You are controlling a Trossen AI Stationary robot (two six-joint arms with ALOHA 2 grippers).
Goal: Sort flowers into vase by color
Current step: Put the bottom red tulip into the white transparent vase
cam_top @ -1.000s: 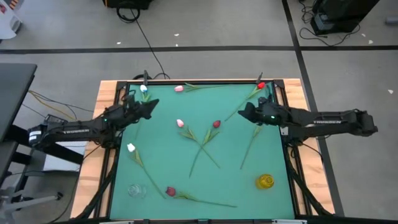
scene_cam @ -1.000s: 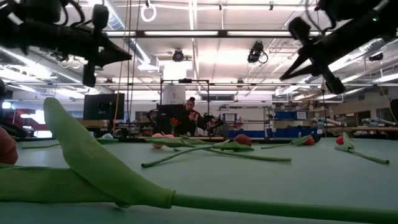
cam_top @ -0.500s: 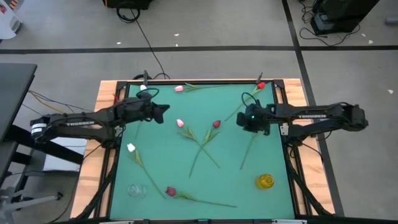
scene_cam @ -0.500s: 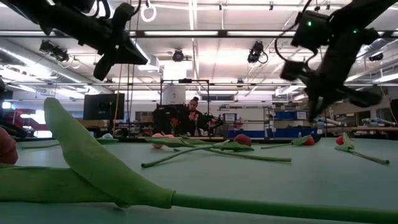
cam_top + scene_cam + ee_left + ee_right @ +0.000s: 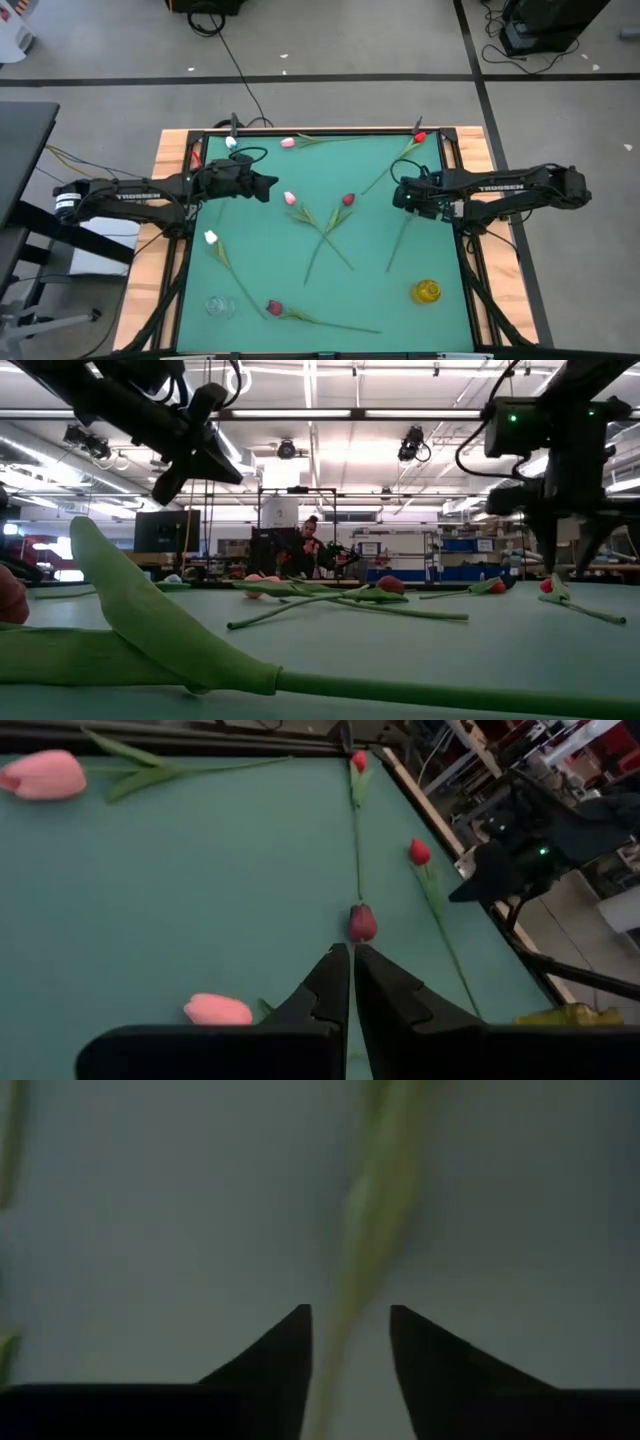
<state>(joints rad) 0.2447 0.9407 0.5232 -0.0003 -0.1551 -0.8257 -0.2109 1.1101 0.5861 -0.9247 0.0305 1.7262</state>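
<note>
- right pincer (image 5: 350,1330) near counter (image 5: 250,250) right edge, narrowly parted, straddling green-stemmed artificial tulip (image 5: 375,1230), not gripping
- left pincer (image 5: 352,982) pressed closed, empty, near far-left corner

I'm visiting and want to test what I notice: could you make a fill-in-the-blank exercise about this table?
1. The mat covering the table is ___ in colour.
2. The right end effector has its fingers ___ astride a green stem.
3. The left end effector has its fingers ___.
4. The small vase at the mat's right is ___.

Missing words: green; open; shut; yellow
</note>
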